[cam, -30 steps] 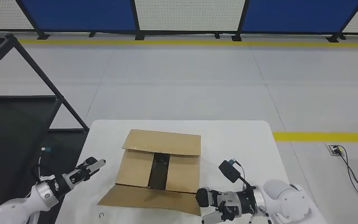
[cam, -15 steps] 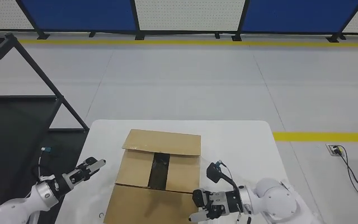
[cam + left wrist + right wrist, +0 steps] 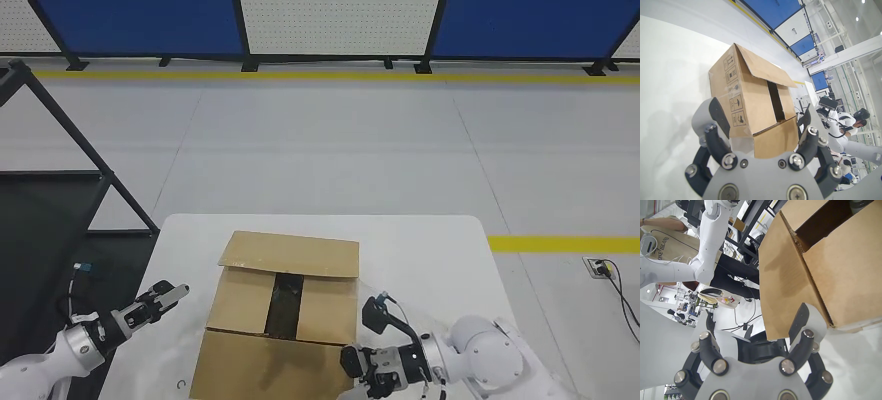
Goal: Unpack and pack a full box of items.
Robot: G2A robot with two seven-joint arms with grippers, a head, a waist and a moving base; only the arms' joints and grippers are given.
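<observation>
The right fingers (image 3: pixel 800 317) are spread wide and grip nothing. The free edge of the box's near flap (image 3: pixel 780 279) hangs between them, close against one pad. The left fingers (image 3: pixel 718 113) are also parted and empty, above the bench (image 3: pixel 668 75), with the box (image 3: pixel 745 94) just beyond them and untouched.

In the top view the box (image 3: pixel 285 300) sits mid-bench (image 3: pixel 430 260). The left fingers (image 3: pixel 172 294) are at its 9 o'clock, apart from it. The right fingers (image 3: pixel 357 362) are at its 5 o'clock, by the corner of the near flap (image 3: pixel 270 365), which is folded outward from the 6 o'clock edge. The far flap (image 3: pixel 290 255), at 12 o'clock, is lifted at a slant. The two side flaps lie folded in, leaving a dark slot (image 3: pixel 287 303) between them.

The left wrist view brings out the box's side wall and its column of printed symbols (image 3: pixel 734 91), and the right arm (image 3: pixel 831 113) past the box.

A black metal rack (image 3: pixel 60 150) stands at the bench's 10 o'clock, and a yellow floor line (image 3: pixel 565 243) runs at 3 o'clock. The near flap extends outward, away from the slot.

Inside the slot all is dark but for a grey, rounded item, so the rest cannot be made out. The top view's edge cuts off the near flap's free edge. A small ring-shaped mark (image 3: pixel 181 384) at the box's 7 o'clock is too small to identify.
</observation>
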